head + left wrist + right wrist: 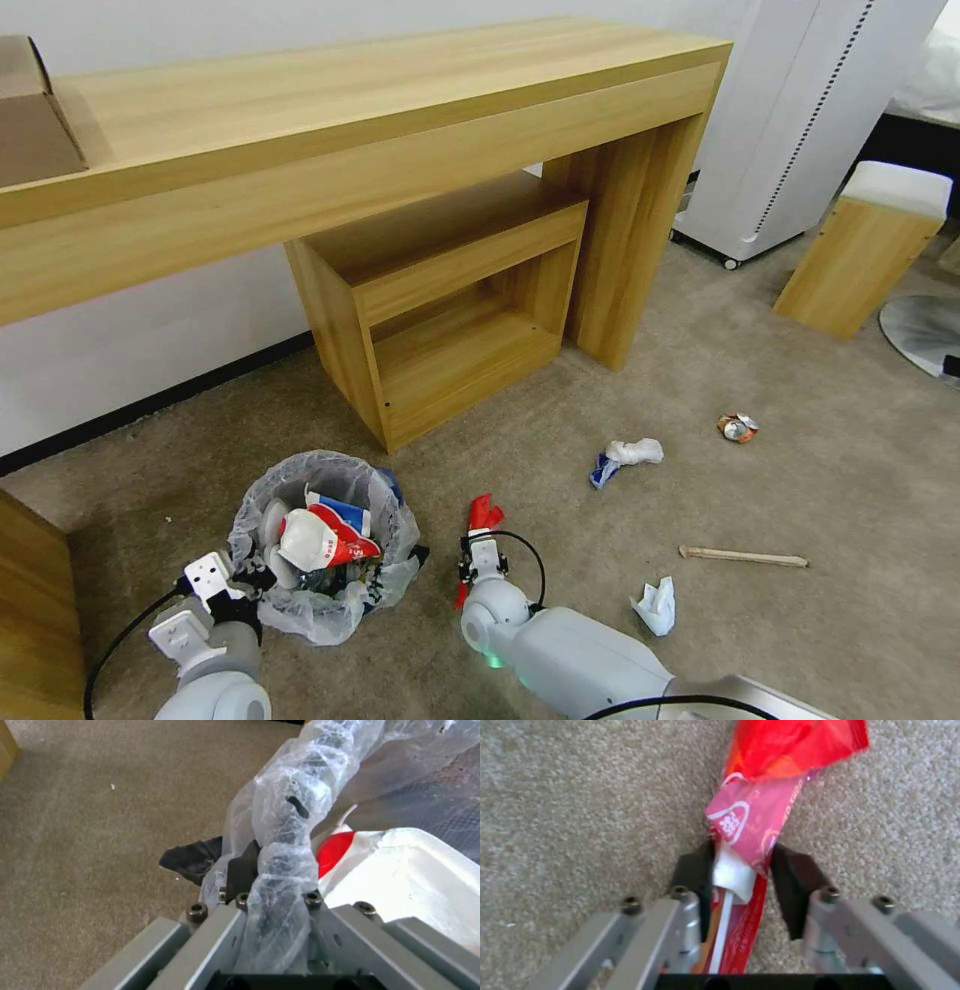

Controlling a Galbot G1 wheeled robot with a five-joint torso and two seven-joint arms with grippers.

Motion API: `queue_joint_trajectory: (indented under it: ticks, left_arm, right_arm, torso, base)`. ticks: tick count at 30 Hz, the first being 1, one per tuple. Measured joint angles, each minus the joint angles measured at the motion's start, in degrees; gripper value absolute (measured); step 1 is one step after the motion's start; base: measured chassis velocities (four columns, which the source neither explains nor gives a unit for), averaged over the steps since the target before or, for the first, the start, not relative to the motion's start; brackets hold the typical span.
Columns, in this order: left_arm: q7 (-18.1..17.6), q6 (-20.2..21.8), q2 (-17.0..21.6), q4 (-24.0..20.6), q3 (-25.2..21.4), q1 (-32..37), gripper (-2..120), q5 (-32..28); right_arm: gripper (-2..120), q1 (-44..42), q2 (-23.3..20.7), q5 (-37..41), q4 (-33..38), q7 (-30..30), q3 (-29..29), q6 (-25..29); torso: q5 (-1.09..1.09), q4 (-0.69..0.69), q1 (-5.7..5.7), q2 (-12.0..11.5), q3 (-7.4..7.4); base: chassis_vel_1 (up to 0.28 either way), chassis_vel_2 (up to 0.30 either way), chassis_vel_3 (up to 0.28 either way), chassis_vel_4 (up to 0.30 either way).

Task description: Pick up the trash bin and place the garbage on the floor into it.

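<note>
My left gripper (272, 870) is clamped on the rim of the trash bin (322, 545), fingers pressed together over the bunched plastic bag (287, 832) that lines it. The bin sits on the beige floor (560, 560) just ahead of that gripper, already holding a red-and-white wrapper (325, 538), a blue-white carton (345, 510) and other bits.

My right gripper (745, 870) is low over the carpet just beside the bin, closing on a red wrapper (760, 813) between its dark pads (792, 877); the wrapper sticks out past the fingertips.

Well ahead of that gripper and off to its right: crumpled tissue with a blue scrap (625, 458), crushed can (738, 428), wooden stick (743, 557). Another white tissue (655, 605) lies near my right arm. Wooden desk (350, 130) with a small shelf unit (440, 300) beyond the bin.
</note>
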Motion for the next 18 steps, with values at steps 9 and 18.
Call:
queue_joint_trajectory:
  ticks: [9,18]
  left_arm:
    - [0.02,-0.07,-0.04,0.13,-0.09,-0.26,0,-0.09]
    - [0.01,-0.07,0.45,0.49,-0.32,-0.68,0,-0.53]
  right_arm:
    - [0,-0.26,-1.69,-0.45,3.08,-0.89,0.25,0.77]
    - [0,-1.16,-10.57,-2.20,19.58,-6.85,4.46,6.24]
  torso:
    - [0.00,0.00,0.00,0.00,0.00]
    - [0.02,0.01,0.00,0.00,0.00]
  base:
    - [0.000,0.000,0.000,0.000]
    - [0.000,0.000,0.000,0.000]
